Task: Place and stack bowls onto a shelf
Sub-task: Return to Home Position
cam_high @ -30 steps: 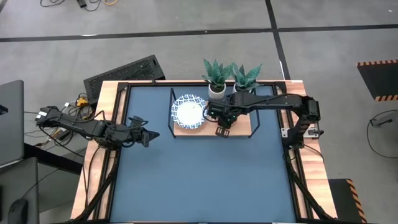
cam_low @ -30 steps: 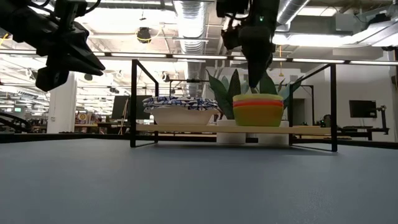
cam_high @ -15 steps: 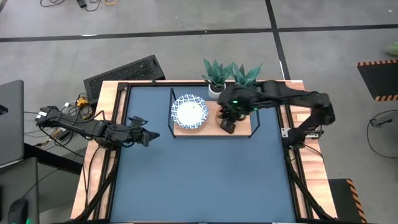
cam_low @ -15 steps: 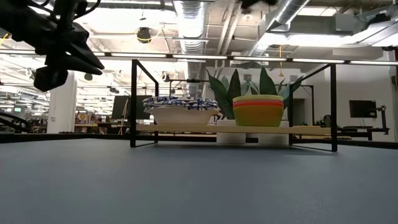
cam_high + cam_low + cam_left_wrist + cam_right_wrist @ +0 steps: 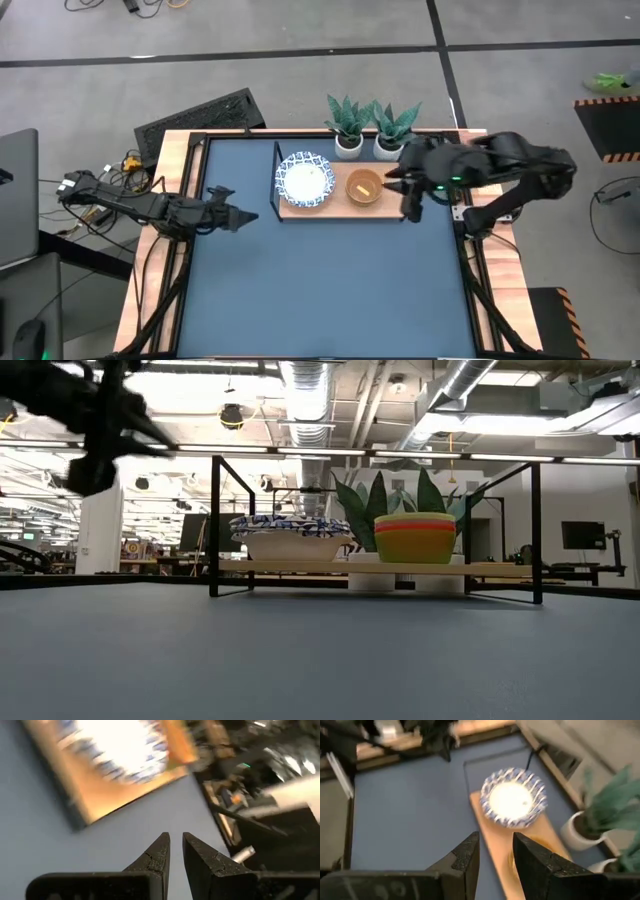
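Observation:
A stack of white bowls with blue patterned rims (image 5: 305, 180) rests on the left half of the light-wood shelf (image 5: 336, 207). A stack of plain coloured bowls, yellow outermost (image 5: 363, 188), rests on the right half. In the low view both stacks, the white bowls (image 5: 290, 535) and the coloured bowls (image 5: 415, 536), rest bottom down on the board (image 5: 500, 569). My right gripper (image 5: 410, 207) hovers high above the shelf's right end, narrowly open and empty (image 5: 496, 836). My left gripper (image 5: 246, 215) hangs above the table left of the shelf, shut and empty (image 5: 176, 837).
Two small white pots with green plants (image 5: 349, 143) (image 5: 389, 146) stand just behind the shelf. A black wire frame (image 5: 214, 525) rises around the board. The dark-blue tabletop (image 5: 320, 290) lies bare in front of the shelf.
My right gripper has risen from above the coloured bowls, out of the low view, and gone toward the table's right edge, to above the shelf's right end. The bowls have stayed in place. My left gripper has risen a little.

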Controlling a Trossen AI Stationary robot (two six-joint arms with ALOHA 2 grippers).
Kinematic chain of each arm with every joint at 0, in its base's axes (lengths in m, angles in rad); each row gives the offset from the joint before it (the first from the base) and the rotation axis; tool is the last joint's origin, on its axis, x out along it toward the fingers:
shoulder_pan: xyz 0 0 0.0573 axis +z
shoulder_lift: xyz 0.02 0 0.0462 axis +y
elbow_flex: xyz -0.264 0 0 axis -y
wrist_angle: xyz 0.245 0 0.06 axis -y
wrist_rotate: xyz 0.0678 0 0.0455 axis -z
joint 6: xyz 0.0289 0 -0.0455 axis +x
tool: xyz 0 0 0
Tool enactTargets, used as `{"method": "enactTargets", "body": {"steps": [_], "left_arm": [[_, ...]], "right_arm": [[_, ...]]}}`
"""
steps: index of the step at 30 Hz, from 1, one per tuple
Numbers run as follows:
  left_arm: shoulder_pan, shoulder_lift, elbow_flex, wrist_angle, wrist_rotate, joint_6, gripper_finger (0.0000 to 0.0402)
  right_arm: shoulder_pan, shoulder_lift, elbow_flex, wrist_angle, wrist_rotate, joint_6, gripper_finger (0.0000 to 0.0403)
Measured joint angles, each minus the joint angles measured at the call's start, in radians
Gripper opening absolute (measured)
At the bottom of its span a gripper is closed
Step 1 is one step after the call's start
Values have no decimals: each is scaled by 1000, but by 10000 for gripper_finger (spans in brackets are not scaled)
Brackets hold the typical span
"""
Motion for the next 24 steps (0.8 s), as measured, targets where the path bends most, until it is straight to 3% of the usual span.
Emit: {"method": "enactTargets", "body": {"steps": [5, 13, 22, 24], "left_arm": [[2, -62, 2, 180, 6, 303, 37], [43, -242, 2, 104, -59, 455, 37], [67, -398, 1, 9, -100, 549, 37], [70, -427, 0, -27, -116, 557, 37]], "right_arm": [[119, -129, -75, 48, 81, 21, 142], [274, -419, -445, 325, 238, 46, 142], [327, -756, -945, 812, 232, -68, 141], [327, -832, -1050, 956, 178, -128, 141]]}}
